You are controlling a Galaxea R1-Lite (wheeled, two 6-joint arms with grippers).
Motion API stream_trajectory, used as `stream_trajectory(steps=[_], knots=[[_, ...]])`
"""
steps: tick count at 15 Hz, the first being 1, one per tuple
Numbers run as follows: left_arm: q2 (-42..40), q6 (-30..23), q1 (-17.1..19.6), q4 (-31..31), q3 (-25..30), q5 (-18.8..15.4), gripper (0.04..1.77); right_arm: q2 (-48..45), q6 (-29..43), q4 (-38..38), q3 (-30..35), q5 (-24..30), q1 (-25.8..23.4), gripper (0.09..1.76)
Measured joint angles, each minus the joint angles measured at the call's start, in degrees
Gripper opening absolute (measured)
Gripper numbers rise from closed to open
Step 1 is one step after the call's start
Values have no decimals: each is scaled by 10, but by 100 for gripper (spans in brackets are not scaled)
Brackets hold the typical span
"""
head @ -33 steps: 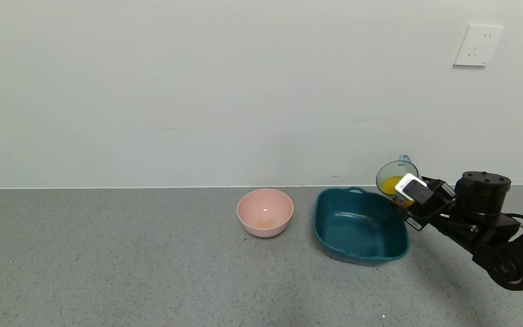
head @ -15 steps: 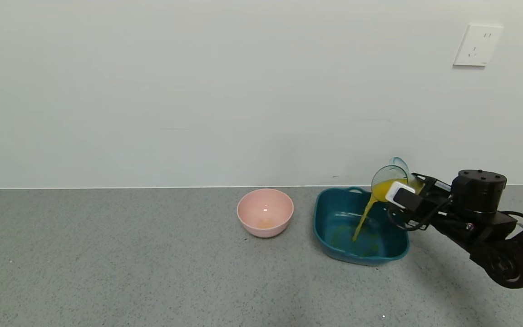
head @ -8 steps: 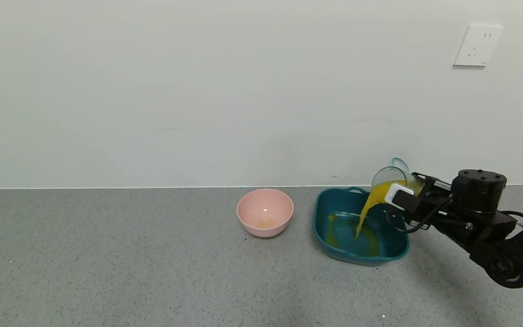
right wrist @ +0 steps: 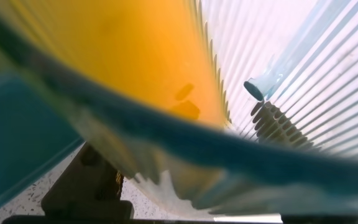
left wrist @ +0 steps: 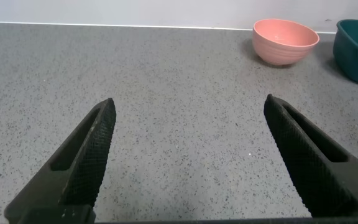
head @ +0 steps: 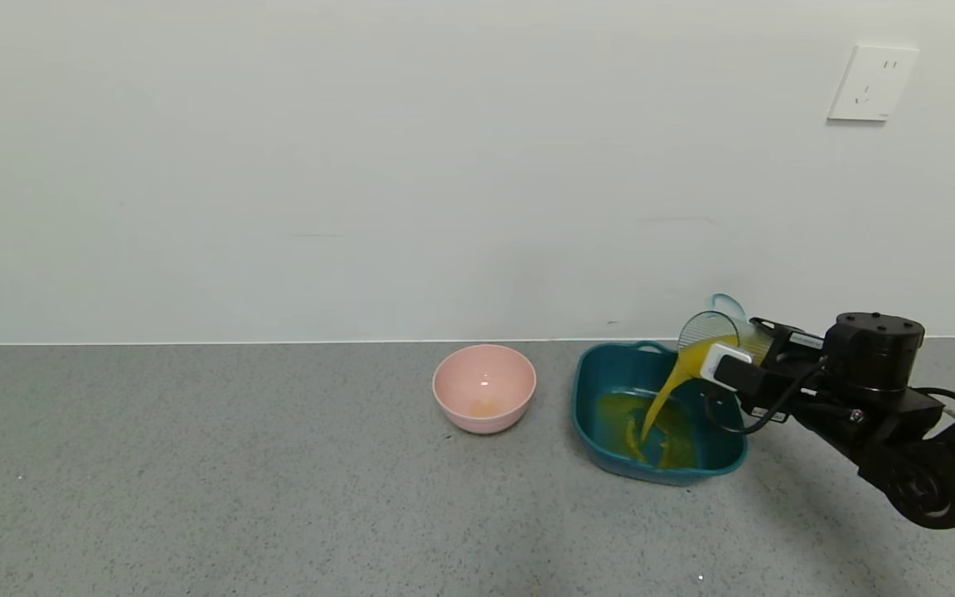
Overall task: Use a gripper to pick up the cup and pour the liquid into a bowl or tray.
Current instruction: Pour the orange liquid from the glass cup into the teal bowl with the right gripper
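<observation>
My right gripper is shut on the translucent cup and holds it tipped to the left over the right rim of the dark teal basin. Orange-yellow liquid runs in a stream from the cup's rim into the basin and spreads over its floor. In the right wrist view the ribbed cup wall and the liquid fill the picture. My left gripper is open and empty over bare counter, out of the head view.
A pink round bowl stands left of the basin; it also shows in the left wrist view, with the basin's edge beside it. The grey speckled counter meets a white wall with a socket.
The right gripper has tipped the cup further to the left. The stream began about a second ago, and the orange pool in the basin has grown. The left arm has not moved.
</observation>
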Motion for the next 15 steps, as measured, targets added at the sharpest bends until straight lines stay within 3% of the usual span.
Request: stream_trajectory(steps=[15], knots=[[0, 0, 0, 0, 0, 0, 172, -15, -126, -1, 8, -17, 0, 133]])
